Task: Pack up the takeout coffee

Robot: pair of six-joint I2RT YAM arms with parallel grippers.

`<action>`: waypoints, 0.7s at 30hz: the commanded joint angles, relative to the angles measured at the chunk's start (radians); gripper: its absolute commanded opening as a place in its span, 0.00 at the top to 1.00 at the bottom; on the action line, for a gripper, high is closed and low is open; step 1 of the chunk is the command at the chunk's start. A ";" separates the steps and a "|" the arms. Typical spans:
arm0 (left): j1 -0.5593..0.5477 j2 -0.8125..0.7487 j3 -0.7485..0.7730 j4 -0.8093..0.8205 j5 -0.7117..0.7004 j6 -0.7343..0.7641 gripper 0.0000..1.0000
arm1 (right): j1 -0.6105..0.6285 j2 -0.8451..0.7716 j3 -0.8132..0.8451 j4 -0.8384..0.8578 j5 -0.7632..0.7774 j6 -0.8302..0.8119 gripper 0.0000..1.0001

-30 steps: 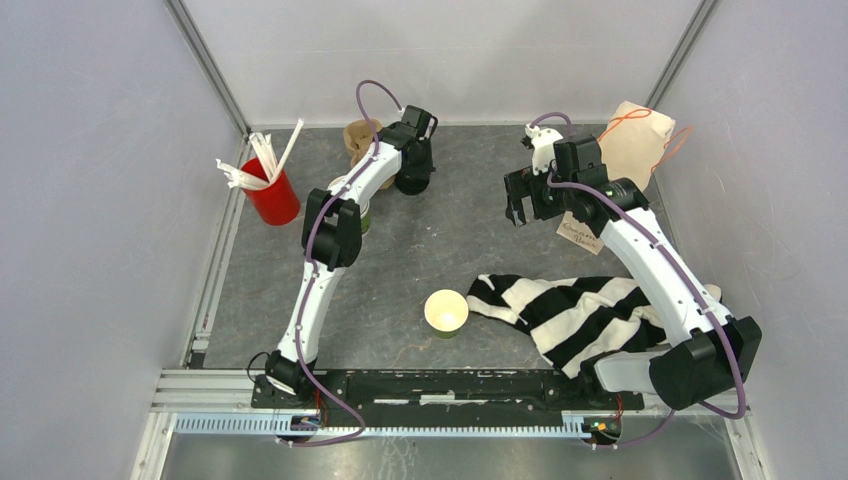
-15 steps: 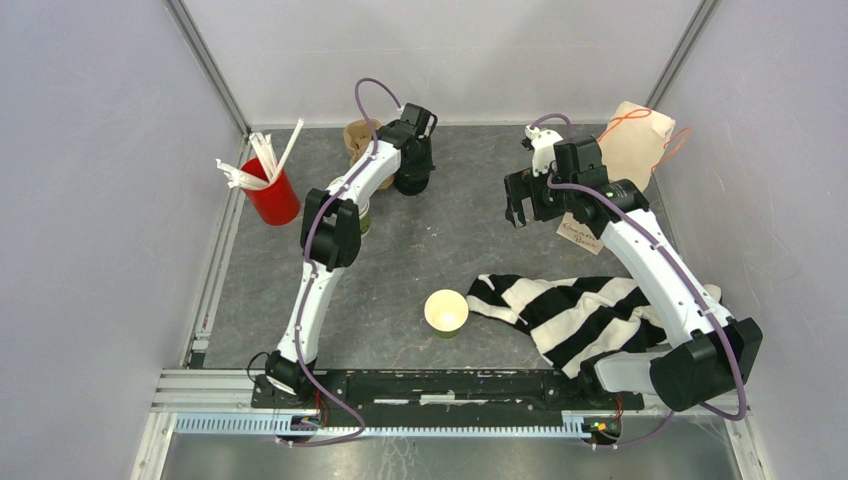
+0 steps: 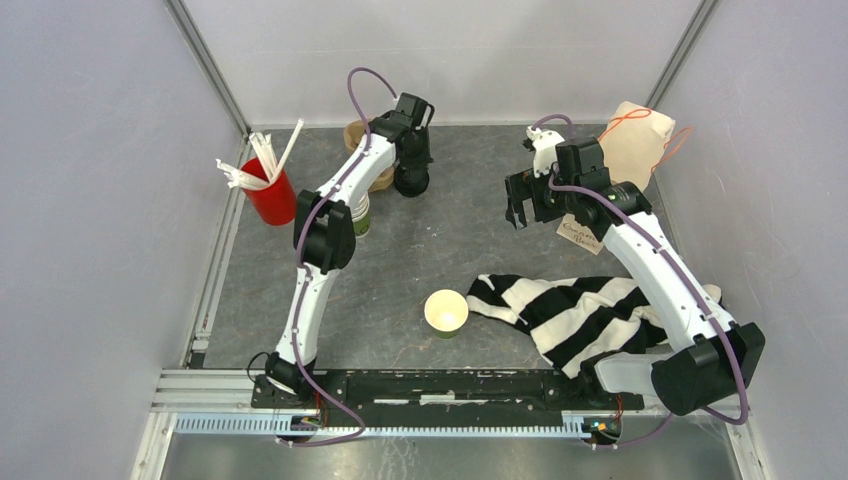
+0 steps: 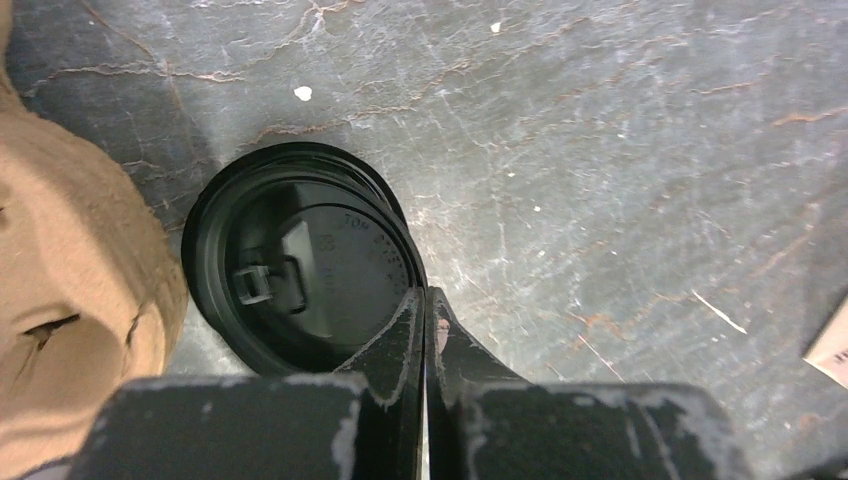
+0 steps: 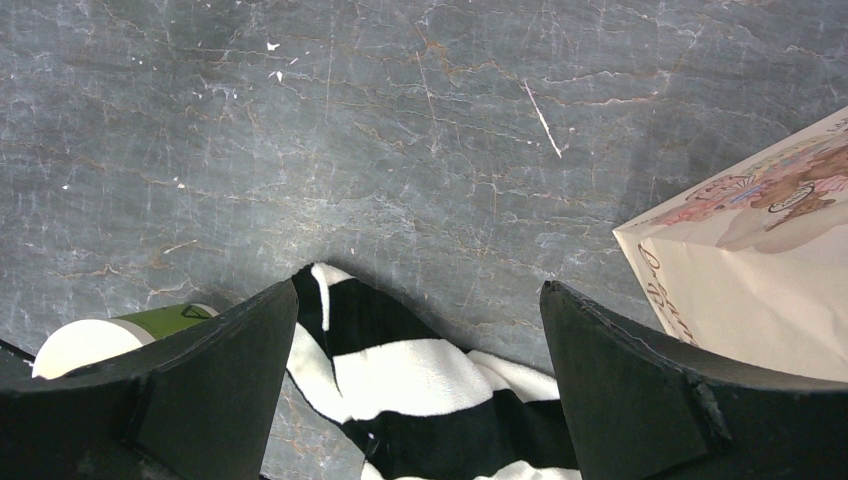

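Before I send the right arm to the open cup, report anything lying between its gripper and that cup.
Nothing covers the open green cup, and bare table lies along most of the way from the right gripper. The striped cloth lies just right of the cup, its tip near that line; it might snag.

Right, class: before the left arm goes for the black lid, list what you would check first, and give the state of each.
1. Left gripper open wide enough for the black lid: not ok, fingers pressed together at the lid's rim.
2. Lid free of the pulp carrier: cannot tell, its edge lies close against it.
3. Near green cup upright and uncovered: ok.
4. Second green cup in plain sight: not ok, mostly hidden in the top view.
5. Right gripper out of the way: ok, open above the striped cloth.
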 commanded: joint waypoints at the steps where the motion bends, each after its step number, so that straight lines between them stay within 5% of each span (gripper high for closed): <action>1: -0.003 -0.158 0.028 -0.006 0.064 -0.057 0.98 | 0.000 -0.027 0.012 0.030 0.000 0.001 0.02; 12: -0.003 -0.351 -0.066 0.027 0.238 -0.128 0.96 | -0.001 -0.024 0.007 0.091 -0.085 0.112 0.02; 17: -0.016 -0.280 -0.088 0.027 0.209 -0.056 0.59 | -0.002 -0.064 -0.010 0.089 -0.076 0.125 0.02; 21: -0.024 -0.160 0.031 -0.034 0.082 -0.011 0.46 | -0.001 -0.097 -0.027 0.069 -0.051 0.115 0.02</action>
